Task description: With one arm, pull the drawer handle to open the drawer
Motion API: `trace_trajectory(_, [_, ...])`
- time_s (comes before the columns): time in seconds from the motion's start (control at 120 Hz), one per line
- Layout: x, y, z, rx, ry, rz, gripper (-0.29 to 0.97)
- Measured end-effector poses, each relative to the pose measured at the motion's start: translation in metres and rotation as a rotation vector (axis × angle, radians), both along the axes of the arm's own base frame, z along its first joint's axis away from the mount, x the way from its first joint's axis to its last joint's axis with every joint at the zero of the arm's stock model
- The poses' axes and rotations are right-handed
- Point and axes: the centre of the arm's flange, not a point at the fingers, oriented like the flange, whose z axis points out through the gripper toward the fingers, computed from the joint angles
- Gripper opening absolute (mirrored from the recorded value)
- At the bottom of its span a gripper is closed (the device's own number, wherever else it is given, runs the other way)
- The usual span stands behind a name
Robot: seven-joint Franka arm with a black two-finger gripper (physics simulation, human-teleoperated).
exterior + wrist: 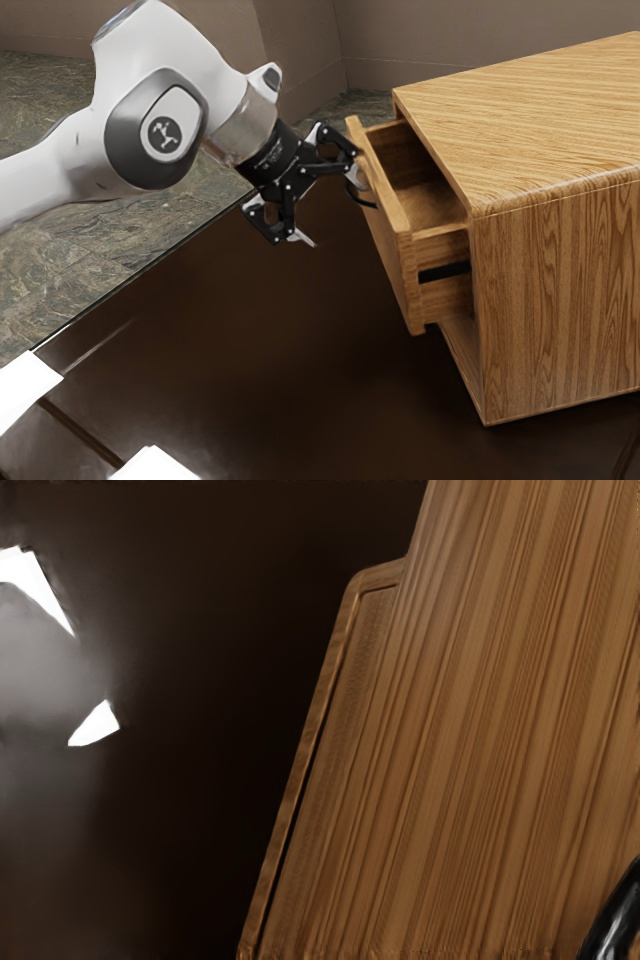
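At the drawer's [388, 235] front, our white arm [130, 130] reaches in from the exterior view's left, the gripper [330, 212] with its fingers spread wide and one tip just beside the dark handle [364, 198]. We see the wooden cabinet [540, 200] near the dark table's [250, 380] far edge, its drawer partly pulled out. Grey stone floor [60, 250] lies beyond.

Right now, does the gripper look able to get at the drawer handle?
Probably yes. The gripper is open and sits right beside the handle on the front of the partly pulled-out drawer, and nothing lies between them.
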Motion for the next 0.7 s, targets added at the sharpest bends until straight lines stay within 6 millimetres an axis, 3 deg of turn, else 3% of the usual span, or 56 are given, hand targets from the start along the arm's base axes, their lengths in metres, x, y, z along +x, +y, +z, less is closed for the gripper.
trace_trajectory(0.4, [-0.060,0.054,-0.003,-0.020,0.015,0.066,0.68])
trace_trajectory(0.7, [-0.109,0.072,-0.002,-0.032,0.005,0.075,0.68])
